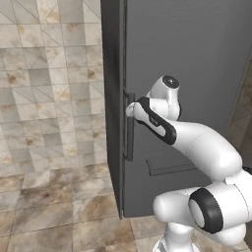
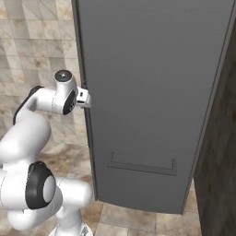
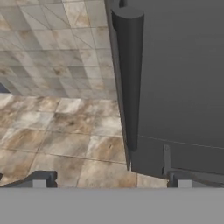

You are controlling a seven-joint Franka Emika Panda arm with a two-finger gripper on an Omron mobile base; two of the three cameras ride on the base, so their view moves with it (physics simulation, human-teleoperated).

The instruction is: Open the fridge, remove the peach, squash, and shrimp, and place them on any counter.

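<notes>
Dark grey fridge [image 1: 187, 74] stands with its door closed, upright against a tiled wall [image 1: 49, 74], on a mottled tile floor [image 1: 54, 206]. Its long vertical bar handle [image 1: 129, 125] runs down the door's left edge. A horizontal bar handle [image 2: 143, 163] sits low on the fridge front.

Arm [image 1: 197, 142] reaches forward from the base to the handle at mid-height. Gripper [image 3: 111, 181] is at the handle, jaws spread to full width, one fingertip to each side of the bar in the hand view. Nothing is clamped between them. Whether either fingertip touches the bar cannot be told; in the left base view the hand sits close against the handle.

Peach, squash and shrimp: position cannot be told with the door shut.
</notes>
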